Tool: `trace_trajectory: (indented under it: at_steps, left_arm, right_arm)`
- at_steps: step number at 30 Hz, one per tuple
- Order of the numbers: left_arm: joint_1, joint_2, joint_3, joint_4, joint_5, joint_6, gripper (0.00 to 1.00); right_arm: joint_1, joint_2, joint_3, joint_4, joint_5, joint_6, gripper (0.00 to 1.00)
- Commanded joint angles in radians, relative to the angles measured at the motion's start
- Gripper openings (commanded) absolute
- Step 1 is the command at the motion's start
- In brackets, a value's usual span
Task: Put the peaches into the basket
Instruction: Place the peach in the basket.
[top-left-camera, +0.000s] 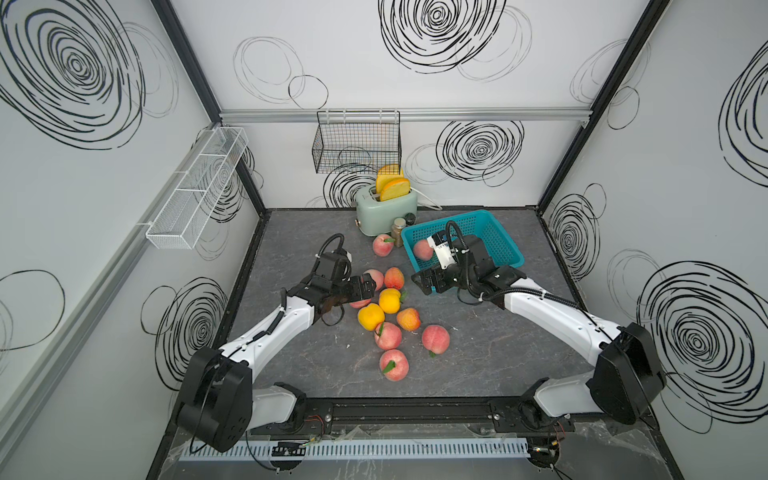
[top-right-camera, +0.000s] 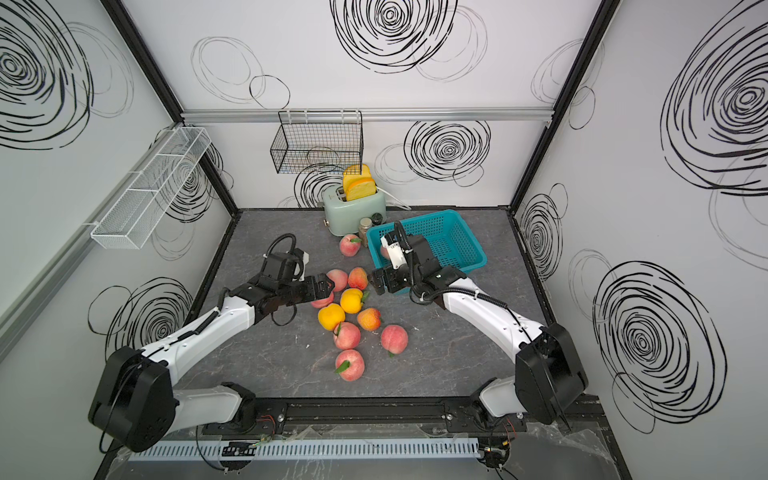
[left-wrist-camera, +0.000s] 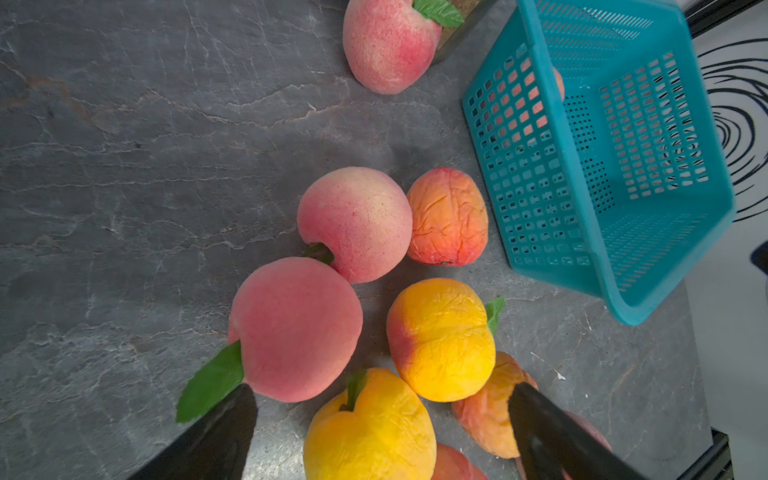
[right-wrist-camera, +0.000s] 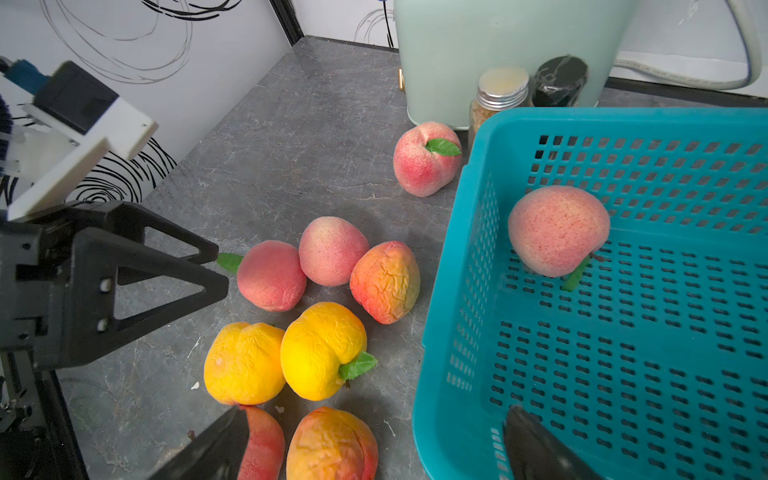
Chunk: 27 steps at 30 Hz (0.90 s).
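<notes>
My left gripper (top-left-camera: 369, 291) is wide open and holds nothing. It hangs low over the pile of peaches (top-left-camera: 388, 336) on the gray table (top-left-camera: 498, 353). In its wrist camera I see its two black fingers (left-wrist-camera: 220, 436) far apart, with a yellow peach (left-wrist-camera: 370, 428) showing in the gap between them. A leafy pink peach (left-wrist-camera: 295, 328) sits just in front of one finger. Its green leaf (left-wrist-camera: 212, 382) reaches right up to that fingertip, and I cannot tell if they touch. By the other finger lies an orange-red peach (left-wrist-camera: 482, 407), partly hidden behind it.

My right gripper (top-left-camera: 420, 284) is wide open too, and nothing is in it. It hangs at the near corner of the blue basket (top-left-camera: 498, 237). In its wrist camera one finger (right-wrist-camera: 536, 449) is over the basket floor. The other finger is over the table, right beside a half-hidden pink peach (right-wrist-camera: 262, 444). The basket wall runs between the two fingers.

One basket peach (right-wrist-camera: 559, 230) already lies inside the basket, just ahead of the right gripper. Most of the others lie on the table in a bunch between my two grippers, with a few closer to me. One far peach (top-left-camera: 382, 245) sits past the left gripper, close to the outside of the basket. It is next to a small jar (top-left-camera: 399, 228) and the green toaster (top-left-camera: 386, 208).
</notes>
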Motion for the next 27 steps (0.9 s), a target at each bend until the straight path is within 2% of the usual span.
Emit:
trace_trajectory:
  at_steps: [1,8,12,27]
  left_arm:
    - [0.007,0.025,0.007,0.045,0.0,0.023,0.98]
    - [0.01,0.072,0.007,0.027,-0.089,0.066,0.98]
    - [0.011,0.127,0.028,0.019,-0.14,0.096,0.98]
    - [0.006,0.244,0.061,0.039,-0.175,0.122,0.98]
  right_arm:
    - [0.0,0.001,-0.005,0.003,-0.019,-0.028,0.99]
    - [-0.011,0.01,-0.021,0.024,-0.082,-0.039,0.99]
    - [-0.011,0.027,-0.012,0.0,-0.05,-0.056,0.99]
    - [-0.032,0.027,-0.026,0.028,-0.078,-0.065,0.99]
